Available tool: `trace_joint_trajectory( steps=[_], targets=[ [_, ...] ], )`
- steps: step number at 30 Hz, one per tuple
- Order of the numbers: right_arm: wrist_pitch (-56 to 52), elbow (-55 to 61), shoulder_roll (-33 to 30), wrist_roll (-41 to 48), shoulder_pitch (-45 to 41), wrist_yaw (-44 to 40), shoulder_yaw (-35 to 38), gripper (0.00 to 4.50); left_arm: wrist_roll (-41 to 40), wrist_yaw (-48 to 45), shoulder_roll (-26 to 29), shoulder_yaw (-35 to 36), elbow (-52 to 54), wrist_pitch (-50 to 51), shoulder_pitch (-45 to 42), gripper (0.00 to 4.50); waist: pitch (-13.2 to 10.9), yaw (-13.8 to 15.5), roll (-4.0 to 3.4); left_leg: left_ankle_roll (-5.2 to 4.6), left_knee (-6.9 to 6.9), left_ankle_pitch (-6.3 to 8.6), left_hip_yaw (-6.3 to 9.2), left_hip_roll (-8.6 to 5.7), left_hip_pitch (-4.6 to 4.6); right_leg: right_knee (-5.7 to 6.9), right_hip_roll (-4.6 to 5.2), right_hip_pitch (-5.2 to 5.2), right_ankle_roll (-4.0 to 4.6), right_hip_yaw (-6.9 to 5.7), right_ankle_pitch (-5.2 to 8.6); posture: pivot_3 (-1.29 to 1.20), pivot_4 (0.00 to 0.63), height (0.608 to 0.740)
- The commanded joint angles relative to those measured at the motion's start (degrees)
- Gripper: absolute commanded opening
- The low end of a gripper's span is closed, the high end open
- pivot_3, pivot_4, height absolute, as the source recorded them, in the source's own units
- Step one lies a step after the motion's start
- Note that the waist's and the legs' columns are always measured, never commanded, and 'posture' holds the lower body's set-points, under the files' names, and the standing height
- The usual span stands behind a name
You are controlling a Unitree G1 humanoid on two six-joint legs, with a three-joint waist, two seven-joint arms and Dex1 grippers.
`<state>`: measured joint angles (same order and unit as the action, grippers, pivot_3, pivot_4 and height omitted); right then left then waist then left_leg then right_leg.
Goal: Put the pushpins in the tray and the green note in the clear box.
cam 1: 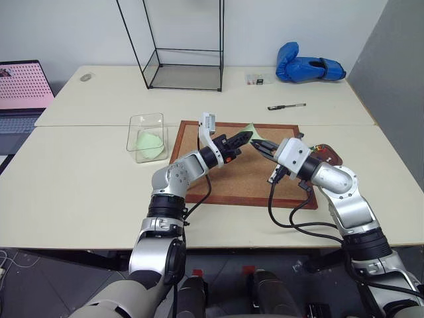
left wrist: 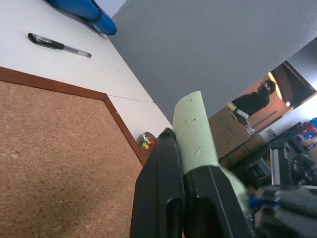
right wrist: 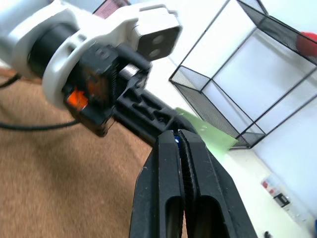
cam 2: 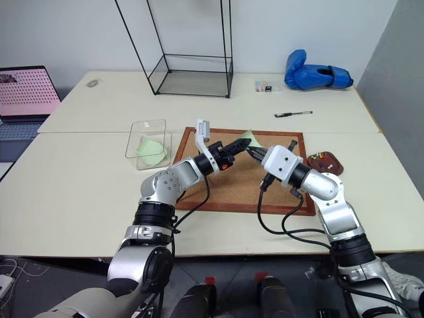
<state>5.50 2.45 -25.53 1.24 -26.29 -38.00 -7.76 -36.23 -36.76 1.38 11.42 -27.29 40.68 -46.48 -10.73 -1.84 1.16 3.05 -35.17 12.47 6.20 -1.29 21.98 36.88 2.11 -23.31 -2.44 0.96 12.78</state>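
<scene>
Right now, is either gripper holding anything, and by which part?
The left gripper pinches the green note by one end. The shut right gripper holds something small and blue.

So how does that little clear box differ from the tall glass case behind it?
The clear box is low and frameless; the glass case is tall with black wire edges. The clear box sits beside the corkboard; the glass case stands farther back. Both are see-through.

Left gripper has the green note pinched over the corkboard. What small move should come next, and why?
Probably the left gripper should carry the green note left toward the clear box. Its fingers are shut on the note above the corkboard, and the box sits left of the board, open-topped. The right gripper, shut close by, should back away first.
</scene>
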Motion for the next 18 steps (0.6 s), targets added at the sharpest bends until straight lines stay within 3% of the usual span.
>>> trace_joint_trajectory(
  steps=[1,11,18],
  targets=[
    [-4.05,5.78,0.92,4.06,0.4,1.57,3.42,0.0,0.45,-0.26,-0.15,-0.61,2.17,-1.95,0.08,0.01,0.0,0.02,0.0,0.0,0.0,0.0,0.0,0.0,0.0,0.0,0.0,0.0,0.0,0.0,0.0,0.0,0.15,0.74],
    [-14.56,10.43,2.61,10.44,1.76,4.39,7.44,0.0,1.68,0.22,-0.16,-1.25,1.76,-3.97,-0.02,0.01,0.0,0.02,0.0,-0.01,0.0,0.0,0.0,0.0,0.0,0.0,0.0,0.0,0.0,-0.01,0.0,0.0,0.15,0.74],
    [-16.96,3.84,-3.28,7.43,6.13,7.68,14.08,0.0,4.83,-2.37,3.48,-6.13,8.9,-4.96,2.97,0.01,0.0,0.08,0.0,-0.01,0.01,0.01,-0.01,-0.01,0.02,-0.01,0.0,0.0,0.0,0.0,0.0,0.0,0.15,0.74]
  ],
)
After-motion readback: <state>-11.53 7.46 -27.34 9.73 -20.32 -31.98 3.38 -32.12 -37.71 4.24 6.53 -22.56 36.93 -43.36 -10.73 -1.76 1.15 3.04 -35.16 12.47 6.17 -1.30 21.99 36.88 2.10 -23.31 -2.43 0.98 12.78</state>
